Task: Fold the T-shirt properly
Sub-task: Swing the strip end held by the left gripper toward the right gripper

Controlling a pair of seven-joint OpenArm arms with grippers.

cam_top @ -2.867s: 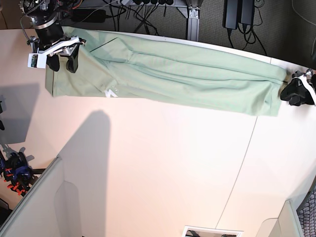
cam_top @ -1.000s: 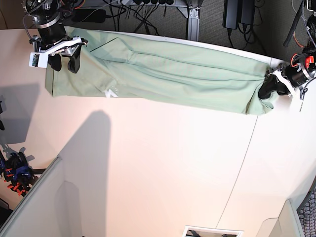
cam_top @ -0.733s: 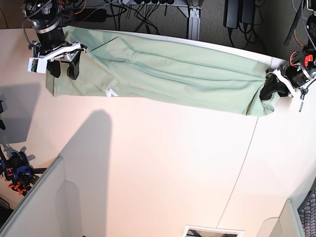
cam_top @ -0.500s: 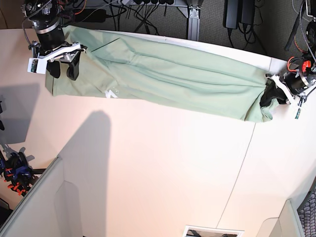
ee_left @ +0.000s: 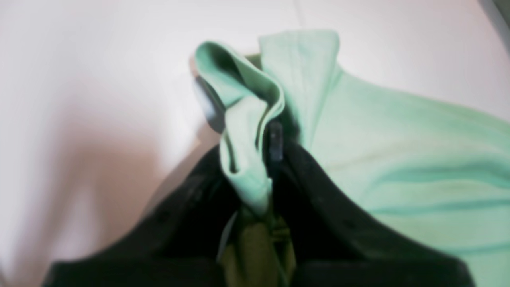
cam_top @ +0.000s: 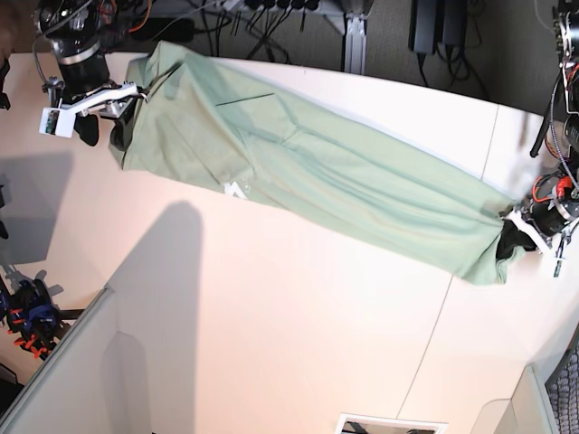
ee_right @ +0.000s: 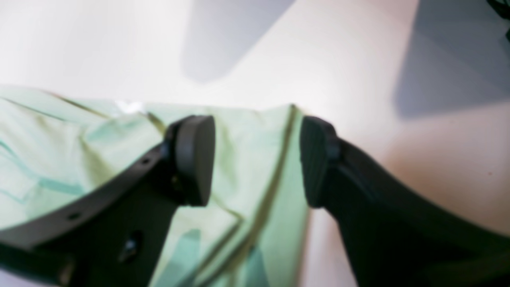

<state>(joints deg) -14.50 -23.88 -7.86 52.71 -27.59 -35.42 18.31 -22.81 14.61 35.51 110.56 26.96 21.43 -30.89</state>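
T-shirt [cam_top: 317, 181] now diagonal across table [cam_top: 271, 344], left gripper [ee_left: 247, 139] pinching bunched hem in wrist view, right gripper [ee_right: 255, 159] spread wide over cloth edge.

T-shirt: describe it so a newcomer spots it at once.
On the pale table, a long band of cloth lies slantwise between the two arms. That is the T-shirt: mint green, its end bunched in the left gripper, and the only fabric there.
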